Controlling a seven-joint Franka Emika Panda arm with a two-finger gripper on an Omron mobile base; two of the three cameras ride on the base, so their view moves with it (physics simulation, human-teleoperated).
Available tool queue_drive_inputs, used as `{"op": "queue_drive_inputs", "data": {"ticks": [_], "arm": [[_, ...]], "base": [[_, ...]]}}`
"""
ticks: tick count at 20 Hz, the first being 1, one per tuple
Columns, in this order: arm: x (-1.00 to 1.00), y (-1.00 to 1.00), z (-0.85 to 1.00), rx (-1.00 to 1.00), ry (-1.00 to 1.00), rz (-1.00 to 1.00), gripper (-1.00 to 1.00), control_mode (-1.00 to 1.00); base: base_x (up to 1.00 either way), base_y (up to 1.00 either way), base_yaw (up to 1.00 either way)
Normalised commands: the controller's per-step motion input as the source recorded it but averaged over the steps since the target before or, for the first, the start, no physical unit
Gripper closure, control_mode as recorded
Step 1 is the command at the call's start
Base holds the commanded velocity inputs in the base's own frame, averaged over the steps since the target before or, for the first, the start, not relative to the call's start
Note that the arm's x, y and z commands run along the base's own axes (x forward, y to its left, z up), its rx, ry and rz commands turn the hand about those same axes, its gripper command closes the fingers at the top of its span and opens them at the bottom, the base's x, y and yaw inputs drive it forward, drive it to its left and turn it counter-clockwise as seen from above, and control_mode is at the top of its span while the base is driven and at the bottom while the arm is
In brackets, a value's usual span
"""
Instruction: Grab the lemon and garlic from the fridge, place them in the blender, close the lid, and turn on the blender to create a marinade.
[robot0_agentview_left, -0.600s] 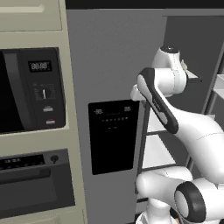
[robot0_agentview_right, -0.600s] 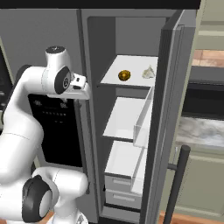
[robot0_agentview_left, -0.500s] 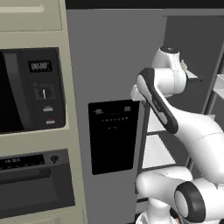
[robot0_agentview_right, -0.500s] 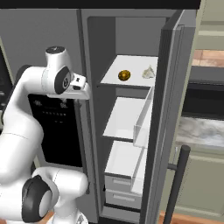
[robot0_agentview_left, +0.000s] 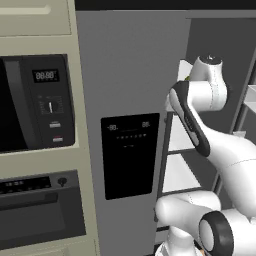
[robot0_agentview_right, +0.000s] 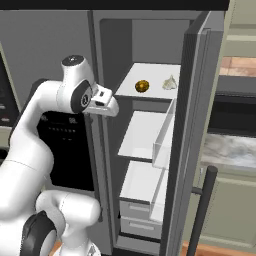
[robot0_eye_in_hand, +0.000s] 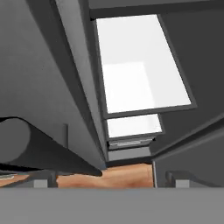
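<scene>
Fridge door open at right of frame, lemon and garlic apart on the top white shelf, upper centre; end effector left of them, jaws wide, empty.

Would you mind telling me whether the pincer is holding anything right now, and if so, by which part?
Nothing is held: the pincer is open and empty, near the open fridge; the lemon and garlic sit on the top shelf.
</scene>
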Motion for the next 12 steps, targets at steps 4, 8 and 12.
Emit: {"op": "queue_drive_inputs", "data": {"ticks": [4, 8, 12], "arm": [[0.21, -0.92, 0.45, 0.00, -0.05, -0.32, -1.00, -1.00], [0.28, -0.85, 0.42, 0.06, 0.00, -0.32, -1.00, -1.00], [0.51, -0.47, 0.25, 0.09, -0.02, -0.22, -1.00, -1.00]], "base": [[0.00, 0.00, 0.00], [0.00, 0.00, 0.00], [0.00, 0.00, 0.00]]}}
